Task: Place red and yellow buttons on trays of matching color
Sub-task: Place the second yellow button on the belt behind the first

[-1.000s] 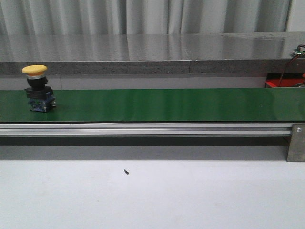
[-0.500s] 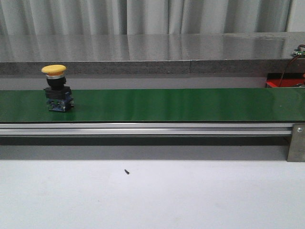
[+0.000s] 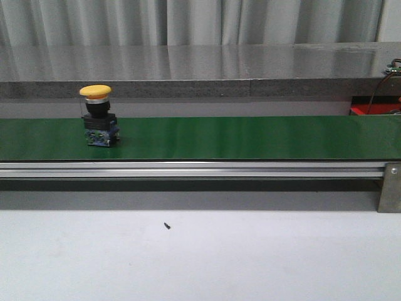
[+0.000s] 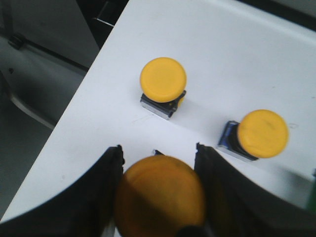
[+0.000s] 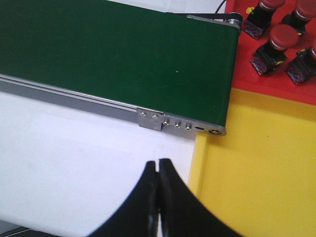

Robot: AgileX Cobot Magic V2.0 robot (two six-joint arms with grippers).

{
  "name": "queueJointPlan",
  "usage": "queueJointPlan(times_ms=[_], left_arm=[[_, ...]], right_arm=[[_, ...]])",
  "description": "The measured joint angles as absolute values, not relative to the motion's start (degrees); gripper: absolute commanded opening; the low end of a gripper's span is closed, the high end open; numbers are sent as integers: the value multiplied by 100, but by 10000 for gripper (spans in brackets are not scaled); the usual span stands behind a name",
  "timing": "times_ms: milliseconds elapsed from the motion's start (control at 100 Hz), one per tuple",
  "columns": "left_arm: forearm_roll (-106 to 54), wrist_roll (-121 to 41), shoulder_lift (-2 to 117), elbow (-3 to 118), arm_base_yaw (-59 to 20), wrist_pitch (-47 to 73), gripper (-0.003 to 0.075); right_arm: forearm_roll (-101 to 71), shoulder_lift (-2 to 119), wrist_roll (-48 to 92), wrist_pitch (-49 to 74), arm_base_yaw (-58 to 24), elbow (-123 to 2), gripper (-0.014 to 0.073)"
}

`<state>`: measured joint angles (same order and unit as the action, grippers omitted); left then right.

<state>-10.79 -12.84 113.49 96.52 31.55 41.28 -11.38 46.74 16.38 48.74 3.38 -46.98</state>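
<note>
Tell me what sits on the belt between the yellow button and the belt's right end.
Nothing: in the front view the green belt runs bare from the yellow button rightward to the frame edge.

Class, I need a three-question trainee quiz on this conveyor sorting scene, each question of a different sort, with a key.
1. True or false: the right gripper is wide open.
2. Multiple choice: the button riding the green belt has a cap that is A) red B) yellow C) blue.
3. Fill in: the left gripper holds a ____ button.

Key: 1 false, its fingers are closed together. 2 B. 3 yellow; two more yellow buttons stand on the white surface beyond it.
</note>
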Motion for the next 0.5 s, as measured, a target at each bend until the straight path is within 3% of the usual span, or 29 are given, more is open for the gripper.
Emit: queueJointPlan(times_ms=[500], left_arm=[[-1192, -1284, 9947, 9028, 1958, 5116, 132]], right_arm=[[-1138, 4674, 1638, 4874, 338, -4698, -69]])
